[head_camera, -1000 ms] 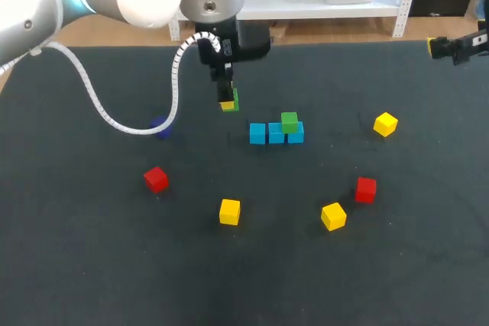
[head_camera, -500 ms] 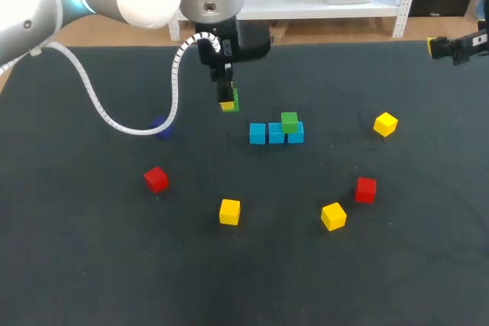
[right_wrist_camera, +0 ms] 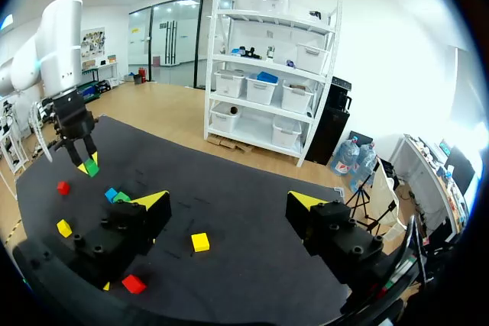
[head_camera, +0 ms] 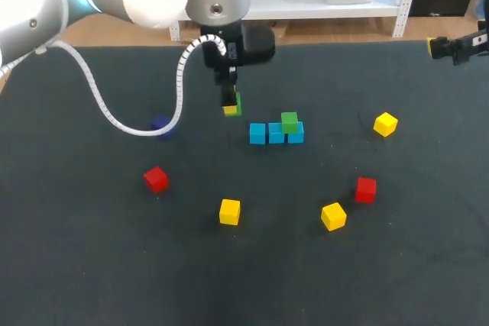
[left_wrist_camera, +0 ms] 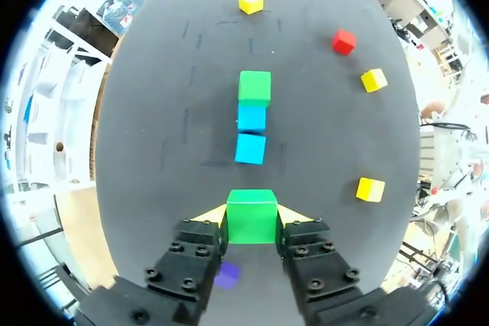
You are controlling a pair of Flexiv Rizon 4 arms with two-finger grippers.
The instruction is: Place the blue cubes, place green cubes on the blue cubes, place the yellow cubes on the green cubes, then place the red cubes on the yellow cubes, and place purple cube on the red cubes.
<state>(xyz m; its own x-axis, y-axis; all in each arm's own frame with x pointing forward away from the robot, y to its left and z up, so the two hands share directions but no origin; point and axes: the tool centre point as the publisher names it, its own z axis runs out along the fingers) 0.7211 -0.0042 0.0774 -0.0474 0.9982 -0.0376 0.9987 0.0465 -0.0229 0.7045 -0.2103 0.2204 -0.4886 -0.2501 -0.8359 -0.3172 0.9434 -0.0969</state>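
Note:
My left gripper (head_camera: 231,106) hangs above the table, shut on a green cube (left_wrist_camera: 251,217), a little to the left of and behind the row of three blue cubes (head_camera: 276,133). In the left wrist view the blue cubes (left_wrist_camera: 250,148) lie straight ahead of the fingers. A second green cube (head_camera: 289,121) sits on top of the row, toward its right end. Three yellow cubes (head_camera: 229,211) (head_camera: 333,216) (head_camera: 385,124), two red cubes (head_camera: 156,179) (head_camera: 365,189) and a purple cube (head_camera: 160,125) lie loose. My right gripper (head_camera: 451,47) stays open and empty at the far right edge.
The white cable (head_camera: 114,120) of my left arm loops low over the table next to the purple cube. In the right wrist view a yellow cube (right_wrist_camera: 200,242) and a red cube (right_wrist_camera: 134,283) lie nearest the right gripper (right_wrist_camera: 229,204).
My left gripper has shifted slightly to the right with the green cube, toward the blue row. The right arm has not moved.

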